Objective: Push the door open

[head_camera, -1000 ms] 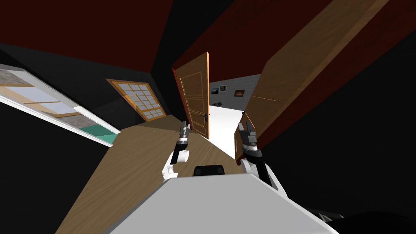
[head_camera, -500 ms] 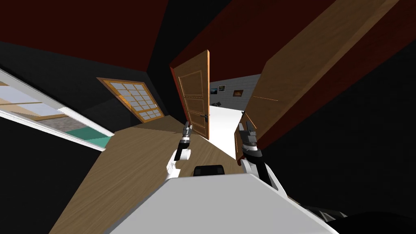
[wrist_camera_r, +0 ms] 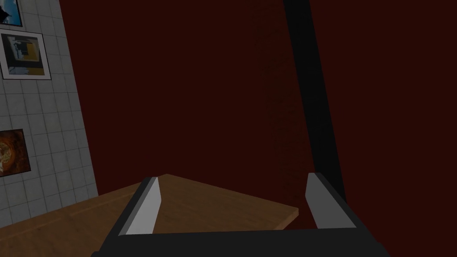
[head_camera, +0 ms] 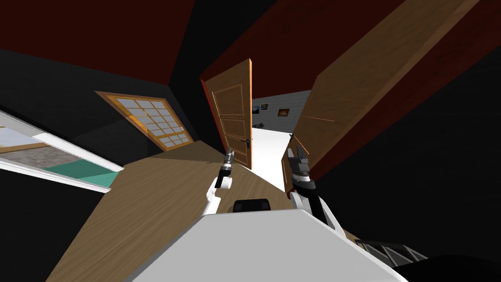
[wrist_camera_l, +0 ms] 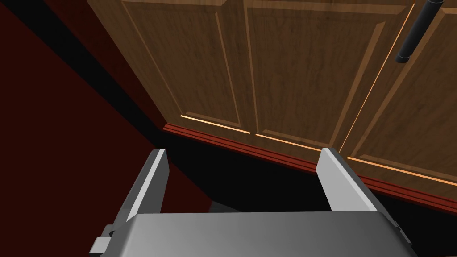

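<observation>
Door of brown panelled wood (wrist_camera_l: 290, 67) was found straight ahead of the nearer left gripper (wrist_camera_l: 243, 154), spread wide and empty.

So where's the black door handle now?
Head view: the black handle is on the brown panelled door, near its free edge, just beyond the left end effector.

panelled door (head_camera: 234, 117): 2 | door handle (wrist_camera_l: 413, 32): 1 | gridded window (head_camera: 147, 122): 1 | wall pictures (wrist_camera_r: 26, 55): 3

head camera looks steeply down toward the door (head_camera: 235, 122), shared close up by the left wrist camera; right wrist camera faces a dark red ceiling (wrist_camera_r: 201, 89).
</observation>
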